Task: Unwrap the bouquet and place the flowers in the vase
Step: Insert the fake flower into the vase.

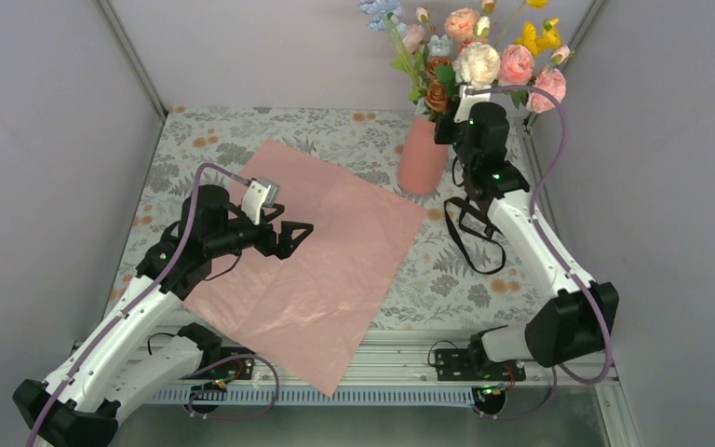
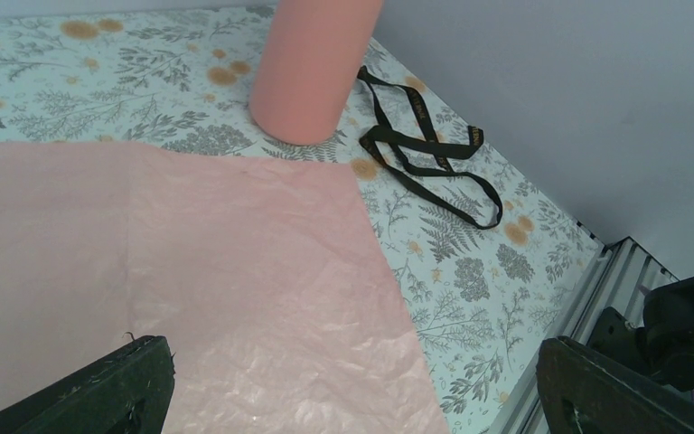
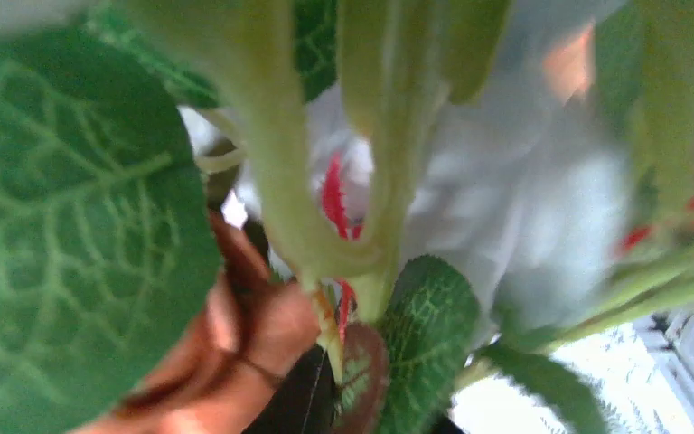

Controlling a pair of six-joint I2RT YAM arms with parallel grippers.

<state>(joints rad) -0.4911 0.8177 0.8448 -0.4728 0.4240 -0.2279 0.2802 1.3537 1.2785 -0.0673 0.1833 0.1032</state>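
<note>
Green stems [image 3: 280, 181] crowded our right wrist lens: the flowers [image 1: 479, 60] stood upright in the vase [image 1: 422, 158], with the right gripper [image 1: 449, 104] just above its rim. Its jaws stood shut. The left gripper [image 1: 296, 233], spread wide, hung well left of the vase.

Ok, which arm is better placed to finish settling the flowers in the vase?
Right. The right pincer is up among the flowers just above the vase; the left pincer hangs open over the pink sheet, apart from the vase.
</note>
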